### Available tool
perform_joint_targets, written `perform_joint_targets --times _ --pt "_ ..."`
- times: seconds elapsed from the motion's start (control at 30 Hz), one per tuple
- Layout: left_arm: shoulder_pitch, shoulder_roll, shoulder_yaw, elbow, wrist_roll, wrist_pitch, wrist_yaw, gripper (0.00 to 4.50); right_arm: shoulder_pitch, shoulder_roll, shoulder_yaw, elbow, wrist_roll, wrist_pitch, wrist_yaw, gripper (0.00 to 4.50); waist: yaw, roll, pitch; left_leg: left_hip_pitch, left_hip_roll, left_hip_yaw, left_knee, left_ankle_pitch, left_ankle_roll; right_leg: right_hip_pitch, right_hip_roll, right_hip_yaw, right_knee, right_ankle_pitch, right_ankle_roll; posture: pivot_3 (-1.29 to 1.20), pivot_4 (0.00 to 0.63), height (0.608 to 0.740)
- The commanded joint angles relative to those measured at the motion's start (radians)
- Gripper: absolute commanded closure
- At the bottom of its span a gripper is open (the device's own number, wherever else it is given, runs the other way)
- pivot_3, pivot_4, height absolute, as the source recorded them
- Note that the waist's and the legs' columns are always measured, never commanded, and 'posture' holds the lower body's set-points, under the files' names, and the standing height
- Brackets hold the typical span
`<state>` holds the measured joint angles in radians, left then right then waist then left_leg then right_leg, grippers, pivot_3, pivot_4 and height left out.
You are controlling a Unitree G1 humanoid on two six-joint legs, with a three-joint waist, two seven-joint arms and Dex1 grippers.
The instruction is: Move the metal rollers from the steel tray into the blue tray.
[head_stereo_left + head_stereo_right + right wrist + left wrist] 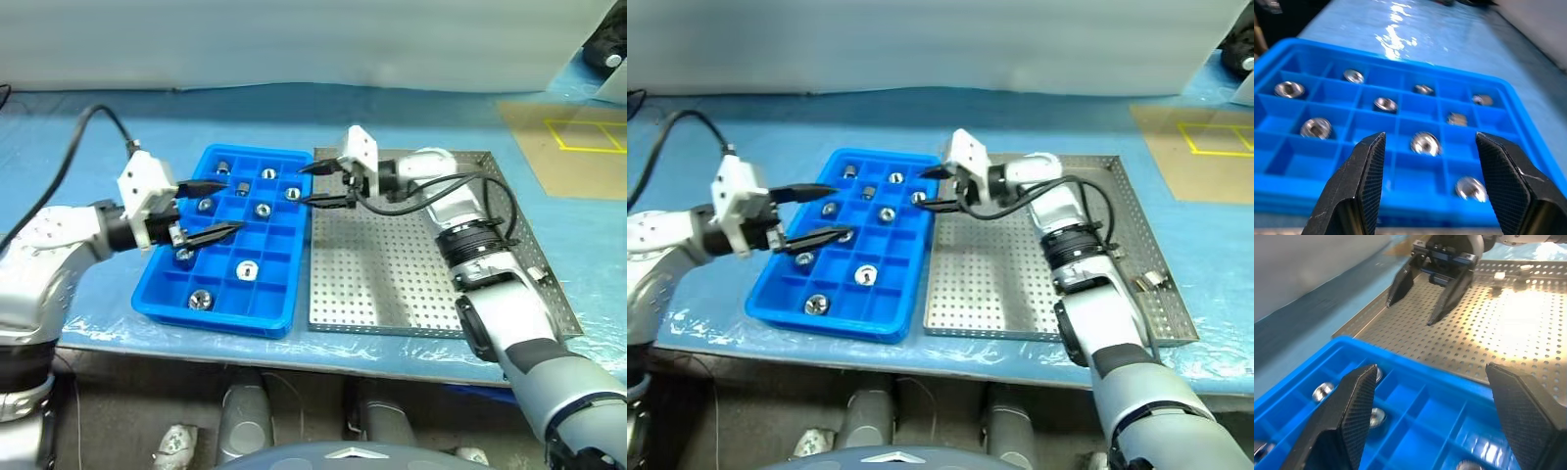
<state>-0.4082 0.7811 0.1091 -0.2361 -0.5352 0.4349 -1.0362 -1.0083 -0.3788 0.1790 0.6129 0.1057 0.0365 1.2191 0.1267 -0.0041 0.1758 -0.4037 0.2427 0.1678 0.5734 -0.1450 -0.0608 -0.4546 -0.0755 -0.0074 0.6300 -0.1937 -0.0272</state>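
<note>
Both pincers (227,208) (320,185) open, empty; shiny hollow rollers (247,270) in blue tray (277,315).

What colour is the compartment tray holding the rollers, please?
Bright blue; the right wrist view shows it best.

rollers (1425,143): shiny, about nine, one per cell | blue tray (167,294): holding rollers, touching steel tray (392,284)

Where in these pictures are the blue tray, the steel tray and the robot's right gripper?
blue tray (217,316): left eye view, near rim.
steel tray (392,284): left eye view, bare perforated floor.
right gripper (315,185): left eye view, between its open fingertips.
</note>
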Motion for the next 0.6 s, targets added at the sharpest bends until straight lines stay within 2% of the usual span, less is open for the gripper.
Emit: perform_joint_targets --times 0.03,0.13,0.33,0.47,0.6 --pt "-0.124 -0.068 -0.1 0.105 0.046 -0.079 -0.065 0.75 0.029 -0.065 -0.062 -0.077 0.001 0.027 -0.066 1.51 -0.012 0.0 0.0 0.0 0.0 0.0 0.001 0.0 0.0 0.0 0.0 0.0 0.001 0.0 0.0 -0.11 0.15 0.74" --pt "-0.242 -0.181 -0.196 0.224 0.079 -0.138 -0.124 0.75 0.108 -0.15 -0.123 -0.162 0.005 0.071 -0.144 1.51 -0.024 0.0 0.0 0.0 0.0 0.0 0.002 0.002 -0.003 0.0 0.0 0.001 0.001 0.0 0.0 -0.19 0.15 0.74" --pt "-0.4 -0.383 -0.284 0.458 0.127 -0.256 -0.214 0.75 0.309 -0.324 -0.281 -0.304 0.007 0.151 -0.292 1.51 -0.069 -0.001 0.0 0.0 -0.003 0.002 0.004 0.001 -0.001 0.001 0.002 0.007 0.001 0.001 0.001 -0.34 0.15 0.74" --pt "-0.471 -0.462 -0.306 0.594 0.164 -0.338 -0.269 0.75 0.436 -0.406 -0.367 -0.368 0.025 0.195 -0.345 1.51 -0.106 0.0 0.0 0.001 -0.003 0.005 0.004 -0.001 0.003 0.002 0.002 0.009 -0.004 0.003 0.004 -0.41 0.15 0.74" --pt "-0.533 -0.523 -0.306 0.723 0.198 -0.409 -0.295 0.75 0.54 -0.421 -0.408 -0.427 0.039 0.223 -0.385 1.51 -0.147 0.0 0.0 0.002 -0.003 0.007 0.006 -0.005 0.009 0.002 0.002 0.011 -0.007 0.004 0.005 -0.45 0.15 0.74"
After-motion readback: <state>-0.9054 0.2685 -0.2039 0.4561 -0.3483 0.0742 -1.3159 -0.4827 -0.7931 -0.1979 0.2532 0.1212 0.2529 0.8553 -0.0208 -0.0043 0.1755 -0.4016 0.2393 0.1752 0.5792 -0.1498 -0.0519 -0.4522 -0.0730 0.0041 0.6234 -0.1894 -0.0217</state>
